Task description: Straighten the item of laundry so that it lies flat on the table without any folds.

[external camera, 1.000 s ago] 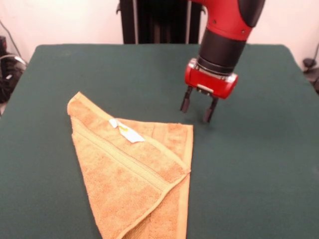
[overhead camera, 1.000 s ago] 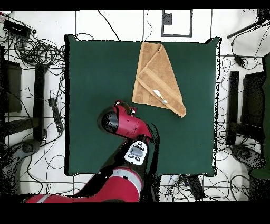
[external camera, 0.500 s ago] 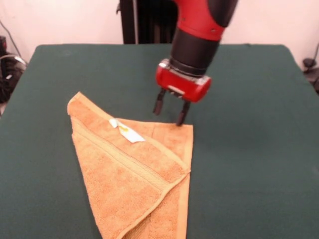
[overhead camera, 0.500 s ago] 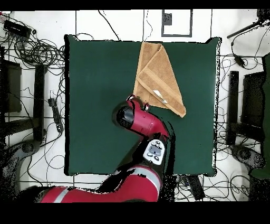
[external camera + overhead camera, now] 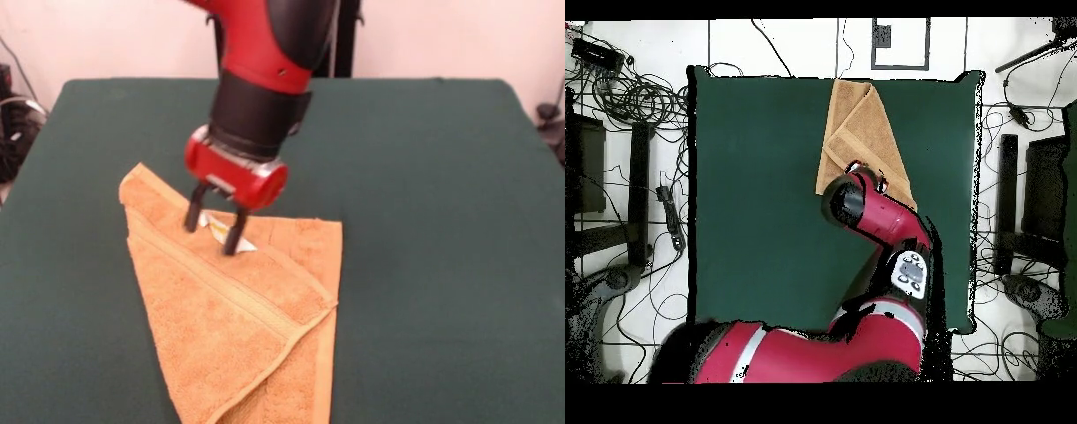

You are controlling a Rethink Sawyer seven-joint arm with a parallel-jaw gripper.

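Observation:
An orange-tan towel lies folded into a rough triangle on the dark green table, reaching down to the picture's lower edge in the front view. One corner is doubled over along its right side. My gripper hangs open just above the towel's upper part, its two dark fingers either side of the small white tag. Nothing is held between them. Seen from overhead, the towel sits at the table's far edge, and the red arm covers its near corner and hides the gripper.
Cables, stands and dark equipment crowd the floor on both sides of the table in the overhead view. A black stand rises behind the table's far edge in the front view.
My gripper has swept leftward in the front view, from bare table beside the towel's right corner to over the tag. It stayed open. The towel has not moved.

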